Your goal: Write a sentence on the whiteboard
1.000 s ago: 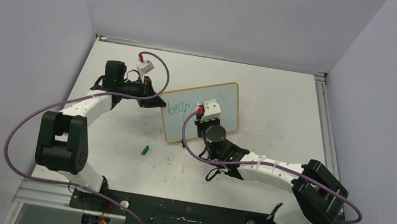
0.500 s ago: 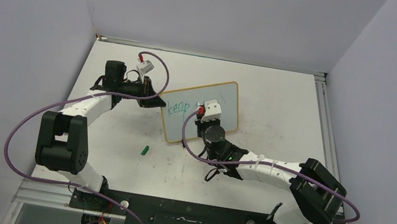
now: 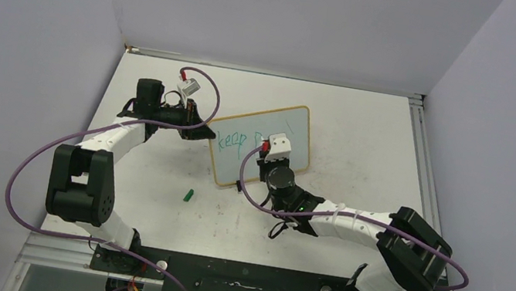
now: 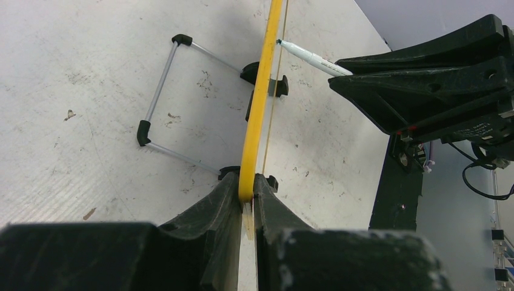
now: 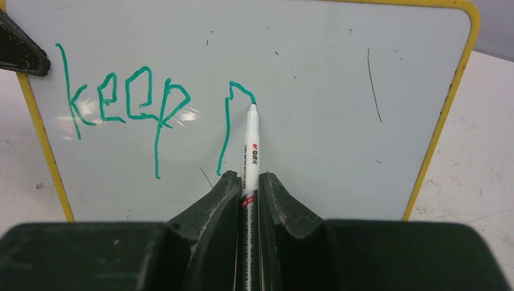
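One word finished: "keep" opens the teal-green handwritten sentence (image 5: 127,97), at the upper left of the small white rounded-corner whiteboard with a thin yellow frame (image 5: 315,151).
Second word: only an opening stroke (image 5: 230,121) so far, a tall stem with a short hook at its top; I read it as the start of a "p".
Marker: slim white-barrelled pen with a teal tip (image 5: 250,145); the tip touches the board at the end of the hook.
Right jaws: closed tight on the marker barrel, with the pen pointing straight at the board face.
Left jaws: pinched narrow on the yellow frame at the board's left edge, steadying it.
Board position: propped up on a thin wire stand (image 4: 159,91) and black clip feet (image 4: 251,73), mid-way across the scuffed white desk (image 3: 366,131), between the two arms.
Loose item: small green piece (image 3: 188,195) lying on the desk nearer the arm bases, apart from the board; possibly the marker cap, too small to confirm.
Free space: blank board to the right of the stroke and along the whole lower band, apart from a thin dark stray line (image 5: 374,85).
Progress, judged: early. The first word is done, the second barely begun, and the rest is unwritten.
Left to do, judged: close the bowl of the letter, finish that word, then use the lower band for what follows.
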Tool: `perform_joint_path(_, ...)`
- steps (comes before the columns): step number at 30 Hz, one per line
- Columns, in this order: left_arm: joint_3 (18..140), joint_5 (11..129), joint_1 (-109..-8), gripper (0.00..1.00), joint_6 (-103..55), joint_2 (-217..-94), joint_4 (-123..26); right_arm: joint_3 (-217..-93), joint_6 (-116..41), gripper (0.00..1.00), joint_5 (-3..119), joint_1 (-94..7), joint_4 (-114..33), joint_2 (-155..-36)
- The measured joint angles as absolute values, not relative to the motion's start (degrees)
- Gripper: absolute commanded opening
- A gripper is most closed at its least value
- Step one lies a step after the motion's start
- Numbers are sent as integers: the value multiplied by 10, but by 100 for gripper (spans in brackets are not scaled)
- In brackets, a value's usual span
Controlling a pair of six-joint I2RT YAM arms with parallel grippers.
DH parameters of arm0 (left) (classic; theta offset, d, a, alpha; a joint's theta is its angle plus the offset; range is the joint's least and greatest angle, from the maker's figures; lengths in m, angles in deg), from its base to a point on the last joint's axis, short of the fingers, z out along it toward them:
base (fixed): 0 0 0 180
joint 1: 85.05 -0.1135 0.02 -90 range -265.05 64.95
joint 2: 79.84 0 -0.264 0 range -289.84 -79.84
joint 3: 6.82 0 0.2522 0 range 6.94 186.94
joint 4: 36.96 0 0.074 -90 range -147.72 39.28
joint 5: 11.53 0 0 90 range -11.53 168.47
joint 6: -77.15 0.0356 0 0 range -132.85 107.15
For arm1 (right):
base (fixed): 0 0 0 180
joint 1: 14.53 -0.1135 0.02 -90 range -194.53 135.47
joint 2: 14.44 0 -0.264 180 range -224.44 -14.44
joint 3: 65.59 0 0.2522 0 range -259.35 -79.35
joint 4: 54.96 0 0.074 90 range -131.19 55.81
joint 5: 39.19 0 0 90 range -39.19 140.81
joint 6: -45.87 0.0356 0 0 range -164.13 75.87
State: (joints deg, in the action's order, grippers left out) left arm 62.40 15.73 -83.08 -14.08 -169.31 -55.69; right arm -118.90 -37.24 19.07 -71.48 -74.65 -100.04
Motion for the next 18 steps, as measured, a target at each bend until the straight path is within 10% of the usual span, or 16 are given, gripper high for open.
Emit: perform_joint_path(18, 625, 156, -831, 0, -141, -1693, -560, -1185, -375, 5, 195, -735, -745, -1002)
